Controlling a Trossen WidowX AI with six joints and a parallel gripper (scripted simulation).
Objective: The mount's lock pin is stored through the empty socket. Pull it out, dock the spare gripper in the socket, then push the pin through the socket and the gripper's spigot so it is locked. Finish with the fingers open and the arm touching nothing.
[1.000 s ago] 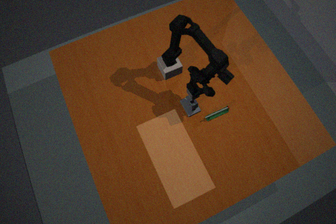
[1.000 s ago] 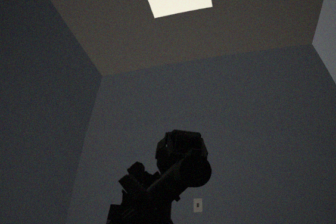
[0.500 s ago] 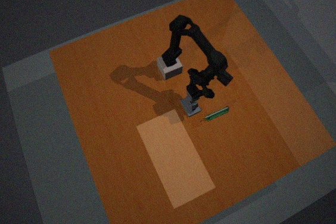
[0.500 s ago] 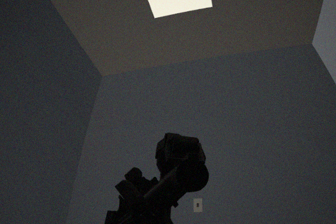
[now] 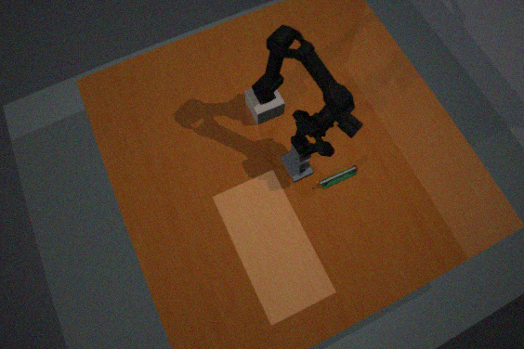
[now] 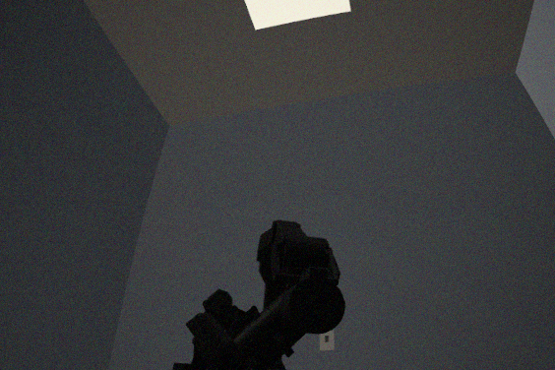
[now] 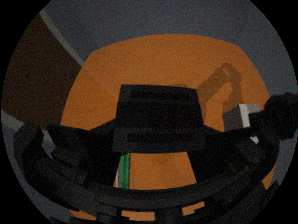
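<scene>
My gripper [image 5: 311, 134] [image 7: 153, 116] is shut on the spare gripper, a black block-like body [image 5: 301, 145] [image 7: 158, 111] between the fingers. It is over the mount, close to its top; whether they touch cannot be told. The mount [image 5: 290, 162] is a blue-grey plate with a short upright post, partly hidden by the dark parts above it. A long green piece [image 5: 340, 179] [image 7: 125, 172] with a pale stripe and a reddish end lies beside the mount. The lock pin cannot be made out clearly. The exterior view shows only dark arm parts, and no mount.
The arm's pale base block [image 5: 270, 112] [image 7: 233, 119] stands behind the mount. The arm bends high over the orange table top [image 5: 153, 150]. A bright patch of light [image 5: 274, 248] lies on the table in front of the mount. A wall rises at the right.
</scene>
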